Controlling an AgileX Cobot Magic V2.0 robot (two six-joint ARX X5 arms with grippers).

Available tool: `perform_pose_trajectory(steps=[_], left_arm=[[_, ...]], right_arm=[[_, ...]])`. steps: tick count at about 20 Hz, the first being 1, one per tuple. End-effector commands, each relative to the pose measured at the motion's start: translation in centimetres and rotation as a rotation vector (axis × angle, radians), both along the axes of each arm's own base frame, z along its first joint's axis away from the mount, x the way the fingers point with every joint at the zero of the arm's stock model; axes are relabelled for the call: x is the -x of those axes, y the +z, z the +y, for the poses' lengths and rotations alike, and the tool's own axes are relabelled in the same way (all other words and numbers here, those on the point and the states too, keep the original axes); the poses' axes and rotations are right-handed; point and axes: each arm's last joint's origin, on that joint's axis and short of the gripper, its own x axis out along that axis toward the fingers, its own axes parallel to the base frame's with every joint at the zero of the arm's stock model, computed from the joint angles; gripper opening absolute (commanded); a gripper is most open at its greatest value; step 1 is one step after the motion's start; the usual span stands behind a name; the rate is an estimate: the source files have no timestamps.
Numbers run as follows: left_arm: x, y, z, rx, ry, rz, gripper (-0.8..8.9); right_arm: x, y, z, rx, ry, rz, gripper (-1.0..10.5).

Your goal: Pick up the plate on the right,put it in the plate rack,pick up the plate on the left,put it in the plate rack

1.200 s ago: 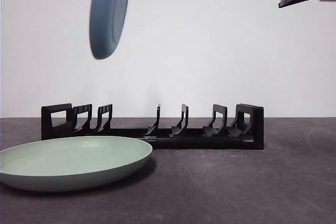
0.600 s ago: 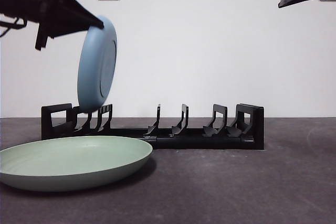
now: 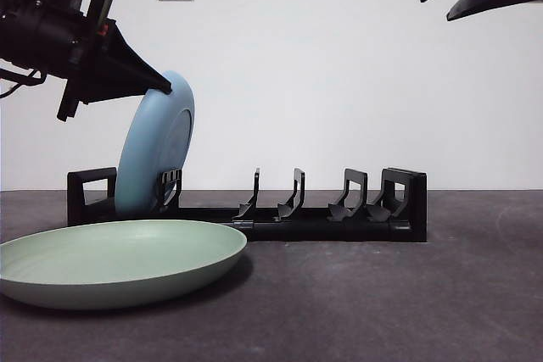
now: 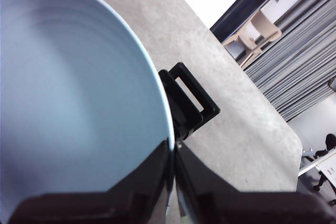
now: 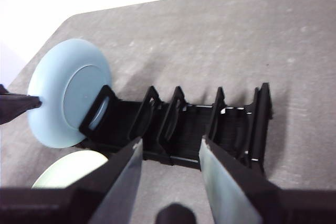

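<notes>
— Where was the blue plate [image 3: 155, 154] at that moment?

— Standing on edge at the left end of the plate rack [image 3: 254, 207] in the front view, tilted so its top leaned to the right. Its lower part sat down among the prongs next to the blocky looped end; its bottom edge was hidden behind the rack, so I could not tell whether it touched the base.

— Who held it?

— The left gripper [image 3: 161, 88], coming in from the upper left of the front view, jaws clamped on the plate's upper rim. In the left wrist view the two jaws pinched the rim of the blue plate [image 4: 73, 93] between them, with the rack's looped end [image 4: 190, 100] just beyond.

— And the other arm?

— The right gripper [image 5: 170, 153] hung high above the rack's right side, jaws apart and holding nothing. From its wrist view you saw the plate rack [image 5: 199, 124] along its length, with the blue plate [image 5: 65, 93] at the far end.

— The second plate?

— The green plate [image 3: 119, 262] lay flat on the dark worktop [image 3: 382, 303] in front of the rack's left half, close to the camera, untouched.
</notes>
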Motion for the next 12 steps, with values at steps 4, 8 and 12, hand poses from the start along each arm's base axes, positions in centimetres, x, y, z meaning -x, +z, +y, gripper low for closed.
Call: perform_pose_trajectory(steps=[4,8,12], left_arm=[[0.8,1.2,0.4,-0.02,0.007,-0.052,3.24],[3.2,5.0,0.5,-0.048,-0.009,-0.199,3.24],[7.6,8.6,0.2,-0.188,0.032,-0.358,3.24]], right_arm=[[-0.6,-1.4,1.9,-0.059,0.194,0.087,1.9],[-1.3,-3.9,5.3,-0.035,0.322,0.201,1.9],[-2.3,-7.7,9.1,0.004,0.413,0.327,1.9]])
